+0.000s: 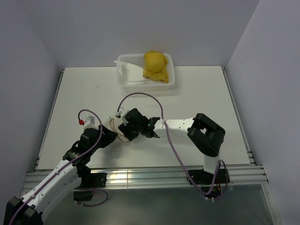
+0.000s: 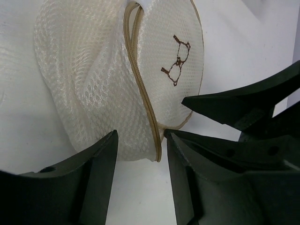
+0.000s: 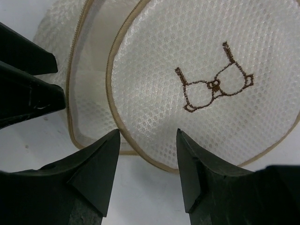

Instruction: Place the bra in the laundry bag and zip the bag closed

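The mustard-yellow bra (image 1: 155,65) lies bunched in the white basket (image 1: 123,80) at the back of the table. The white mesh laundry bag (image 2: 89,70) lies on its side at the table's middle, and both grippers mostly hide it in the top view. Its zipper is open, and the disc lid (image 3: 206,70) with a brown bra emblem stands away from the body. My left gripper (image 2: 140,140) is open, its tips either side of the bag's lower edge. My right gripper (image 3: 147,140) is open at the lid's rim. Neither grips the bag.
A white cloth piece (image 1: 129,70) lies in the basket beside the bra. The two grippers (image 1: 125,129) meet close together over the bag, so the right gripper's fingers (image 2: 234,105) show in the left wrist view. Purple cables loop over the right arm (image 1: 180,124).
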